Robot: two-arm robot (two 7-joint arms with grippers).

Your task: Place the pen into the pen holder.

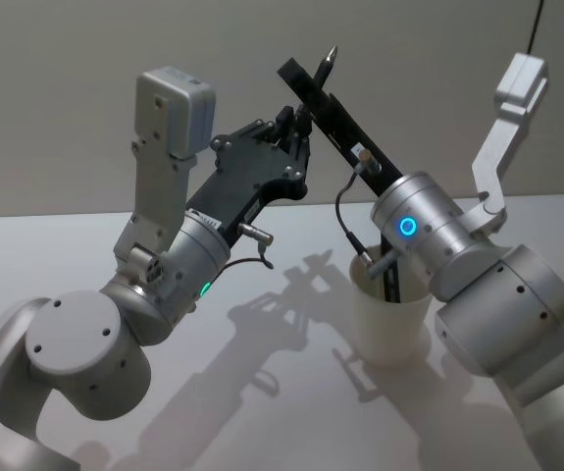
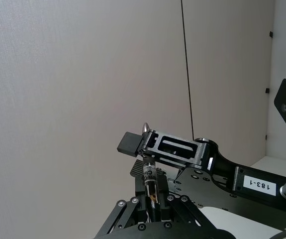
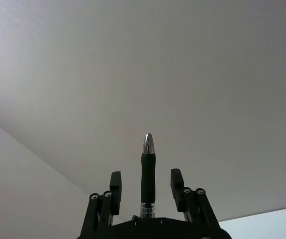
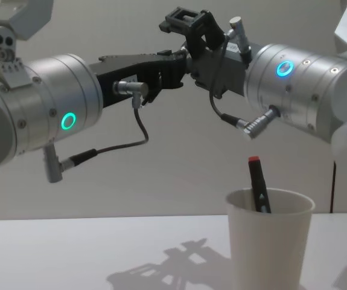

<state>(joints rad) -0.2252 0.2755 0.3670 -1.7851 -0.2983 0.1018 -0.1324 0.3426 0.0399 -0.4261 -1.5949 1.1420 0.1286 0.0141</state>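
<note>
Right wrist view has the pen (image 3: 148, 169) standing straight up the middle of the right gripper (image 3: 146, 178). Its jaws are parted, with a clear gap on either side of the barrel, so they grip nothing. In the left wrist view the same barrel runs down between the jaws of the left gripper (image 2: 151, 200), which sit close against it and seem to be what carries it. Both grippers meet high in the air, well above the desk (image 4: 70, 254). The pen holder (image 4: 270, 241) stands below, under the right arm, with a red-capped pen (image 4: 259, 187) already leaning inside it.

The pen should handle as a light, stiff rod: no sag, little load, but a smooth round barrel that can roll or slip through flat pads. The dark sleeve below the silver tip looks like the surest place to hold, squarely across the barrel near its middle so the pen does not swing. The paper cup is light too and likely to tip if nudged at the rim.

The pen's lower end is hidden behind gripper parts in both wrist views, so its full length is unclear. Whether the left pads truly press the barrel is hard to make out. In the head view the right forearm covers part of the cup's mouth.
</note>
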